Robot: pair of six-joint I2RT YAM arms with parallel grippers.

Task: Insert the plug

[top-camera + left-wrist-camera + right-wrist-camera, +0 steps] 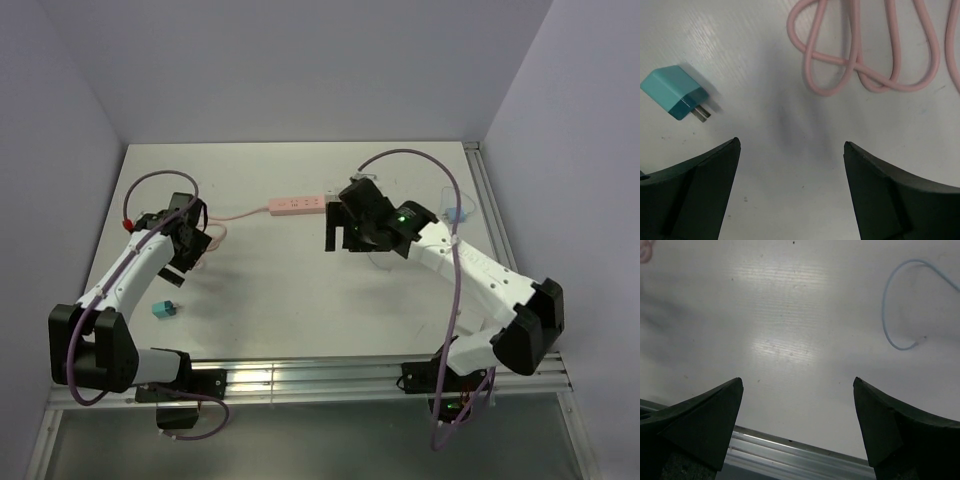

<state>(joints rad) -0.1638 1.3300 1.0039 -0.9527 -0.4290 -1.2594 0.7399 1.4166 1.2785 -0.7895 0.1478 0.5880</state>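
1. Because the plug (457, 213) lies near the right edge of the table (300, 310), it sits at about 3 o'clock from the right gripper (337, 228) in the top view, beyond that arm's own wrist; the right arm is plainly the nearer.
2. Its thin cable (886, 305) loops at 2 o'clock in the right wrist view; the plug body does not show there, and from above it is too small to tell its long axis.
3. The right gripper's fingers are spread wide with nothing between them; the left gripper (790, 145) is likewise spread and empty, well apart from the plug.
4. The pink power strip (297, 205) lies with its long axis 9-to-3, at 10 o'clock of the right gripper; I judge the right arm must first swing toward 3 o'clock to fetch the plug.
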